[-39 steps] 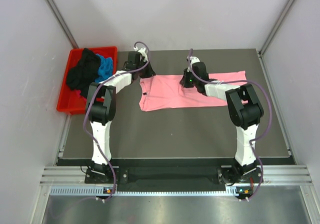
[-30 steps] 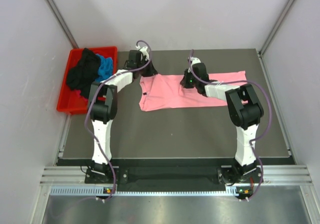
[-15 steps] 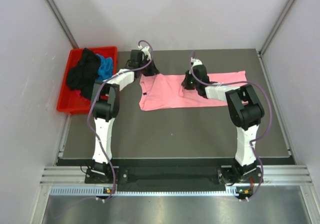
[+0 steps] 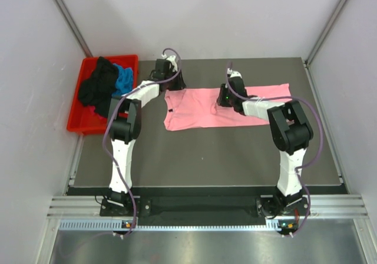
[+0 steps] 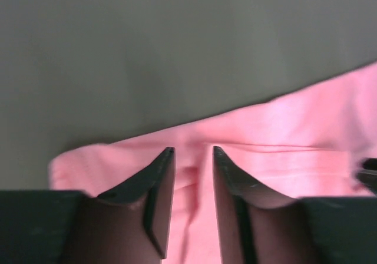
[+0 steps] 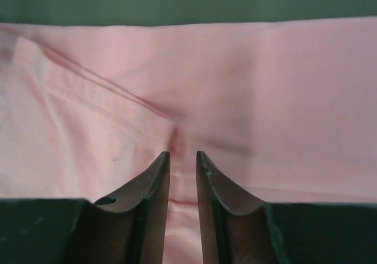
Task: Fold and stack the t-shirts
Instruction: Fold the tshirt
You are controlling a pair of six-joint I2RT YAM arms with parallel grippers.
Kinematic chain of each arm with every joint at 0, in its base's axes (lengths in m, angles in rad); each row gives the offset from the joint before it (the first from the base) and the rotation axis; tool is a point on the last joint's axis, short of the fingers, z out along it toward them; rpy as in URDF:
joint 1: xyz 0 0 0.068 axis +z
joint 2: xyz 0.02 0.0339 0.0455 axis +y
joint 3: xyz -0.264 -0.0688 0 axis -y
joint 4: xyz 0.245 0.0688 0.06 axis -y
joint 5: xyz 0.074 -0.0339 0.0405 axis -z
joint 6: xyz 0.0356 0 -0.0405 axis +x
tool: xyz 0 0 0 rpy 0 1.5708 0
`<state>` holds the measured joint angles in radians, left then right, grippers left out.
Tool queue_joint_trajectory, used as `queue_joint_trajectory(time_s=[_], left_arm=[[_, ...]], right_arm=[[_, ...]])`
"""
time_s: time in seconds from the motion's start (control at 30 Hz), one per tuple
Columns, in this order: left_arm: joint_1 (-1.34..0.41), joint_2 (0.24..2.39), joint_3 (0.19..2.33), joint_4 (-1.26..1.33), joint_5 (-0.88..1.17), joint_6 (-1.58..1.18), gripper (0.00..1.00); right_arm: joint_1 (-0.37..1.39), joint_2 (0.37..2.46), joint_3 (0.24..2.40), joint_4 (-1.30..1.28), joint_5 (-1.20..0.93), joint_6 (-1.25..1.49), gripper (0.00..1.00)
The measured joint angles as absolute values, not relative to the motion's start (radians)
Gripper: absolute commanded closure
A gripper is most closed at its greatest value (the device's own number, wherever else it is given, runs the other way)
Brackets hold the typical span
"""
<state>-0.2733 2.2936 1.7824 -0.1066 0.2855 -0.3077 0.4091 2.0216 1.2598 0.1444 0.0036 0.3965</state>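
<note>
A light pink t-shirt lies spread flat across the far half of the dark table. My left gripper is at the shirt's far left corner. In the left wrist view its jaws stand open just above the pink cloth, with a small pucker between them. My right gripper is over the middle of the shirt, in from its far edge. Its jaws are narrowly open over the cloth, a pinched crease right at the tips. Neither grips the cloth.
A red bin stands on the table's far left corner and holds a black t-shirt and a bright blue one. White walls close in on three sides. Bare table lies in front of the pink shirt.
Both grippers have gone from shut to open and let go of the pink shirt. The left one has come down slightly, and the shirt now lies flat.
</note>
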Motion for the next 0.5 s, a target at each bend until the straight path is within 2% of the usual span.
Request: queue_joint_trajectory(time_s=[0.07, 0.27, 0.5], left_arm=[[-0.273, 2.277, 1.782, -0.159, 0.202, -0.306, 0.55], [-0.273, 2.114, 1.761, -0.358, -0.009, -0.335, 0.55], [-0.305, 1.832, 1.471, -0.418, -0.018, -0.425, 0.57]], right_arm=[[0.406, 2.006, 1.280, 0.062, 0.055, 0.414, 0.74], [0.333, 1.889, 1.287, -0.144, 0.134, 0.451, 0.77], [0.126, 1.802, 1.264, -0.290, 0.153, 0.446, 0.80]])
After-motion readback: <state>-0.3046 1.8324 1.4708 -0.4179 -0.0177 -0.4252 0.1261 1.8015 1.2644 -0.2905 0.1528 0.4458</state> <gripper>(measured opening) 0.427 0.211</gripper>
